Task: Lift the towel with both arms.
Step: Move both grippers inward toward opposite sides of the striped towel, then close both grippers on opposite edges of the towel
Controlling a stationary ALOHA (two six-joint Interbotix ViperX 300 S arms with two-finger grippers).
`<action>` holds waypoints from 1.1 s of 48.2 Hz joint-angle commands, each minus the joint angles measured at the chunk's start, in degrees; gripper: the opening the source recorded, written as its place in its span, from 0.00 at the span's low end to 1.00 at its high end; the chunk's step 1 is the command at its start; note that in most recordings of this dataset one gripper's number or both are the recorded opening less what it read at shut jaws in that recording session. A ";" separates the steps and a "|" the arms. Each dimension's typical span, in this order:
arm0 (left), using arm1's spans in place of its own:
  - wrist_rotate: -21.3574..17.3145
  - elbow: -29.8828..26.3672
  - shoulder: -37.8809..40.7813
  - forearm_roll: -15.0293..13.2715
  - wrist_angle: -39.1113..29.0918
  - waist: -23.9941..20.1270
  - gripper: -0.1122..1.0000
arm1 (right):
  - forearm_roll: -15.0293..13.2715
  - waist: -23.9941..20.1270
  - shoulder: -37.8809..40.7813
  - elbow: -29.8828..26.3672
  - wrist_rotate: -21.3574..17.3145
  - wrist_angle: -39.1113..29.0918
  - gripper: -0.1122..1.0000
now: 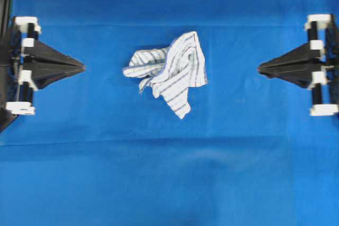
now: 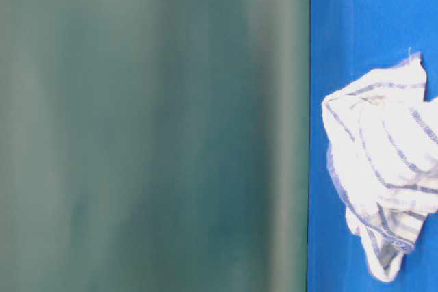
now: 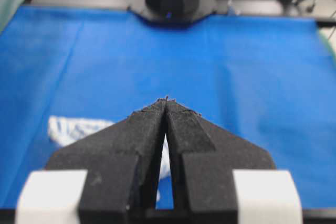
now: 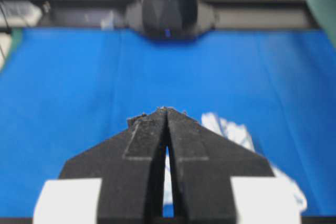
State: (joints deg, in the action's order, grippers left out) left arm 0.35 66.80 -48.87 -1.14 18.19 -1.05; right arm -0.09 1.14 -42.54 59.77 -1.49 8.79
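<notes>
1. My left gripper (image 1: pixel 82 68) hung at the left edge of the blue table cloth (image 1: pixel 169 183), its two pointed fingers pressed tip to tip, clamped on nothing.
2. My right gripper (image 1: pixel 259 69) hung at the right edge the same way, its fingers meeting at the points and holding nothing.
3. Between them, near the middle of the cloth and a little towards its far edge in the overhead view, lay the towel (image 1: pixel 170 71), crumpled into a loose heap with one corner trailing towards the near edge. It was well apart from both sets of tips.
4. I judged that the task stood at its very start: no reach made, no fabric touched.
5. The next move, as I saw it, called for parting both sets of fingers, bringing each arm in towards its own side of the heap, and sinking low enough to pinch a fold.
6. The count: one towel, two grippers, one table cloth.
</notes>
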 commanded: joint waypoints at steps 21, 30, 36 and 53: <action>0.18 -4.13 22.76 -0.53 4.39 -3.34 0.72 | -0.09 2.99 24.52 -8.09 -1.41 -0.26 0.64; 0.09 -6.42 32.70 -0.53 6.59 -3.87 0.92 | 0.00 4.48 34.37 -11.51 -1.32 -0.35 0.65; 0.09 -8.61 40.25 -0.53 8.44 -4.48 0.92 | -0.09 5.10 39.29 -13.62 -1.14 -0.26 0.65; -0.26 -12.48 54.05 -0.53 10.90 -6.42 0.92 | 0.00 6.50 48.60 -16.00 -1.14 0.00 0.65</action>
State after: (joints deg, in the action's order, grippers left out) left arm 0.26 55.55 4.04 -1.58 28.13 -6.86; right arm -0.09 7.29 5.71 45.18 -2.64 8.35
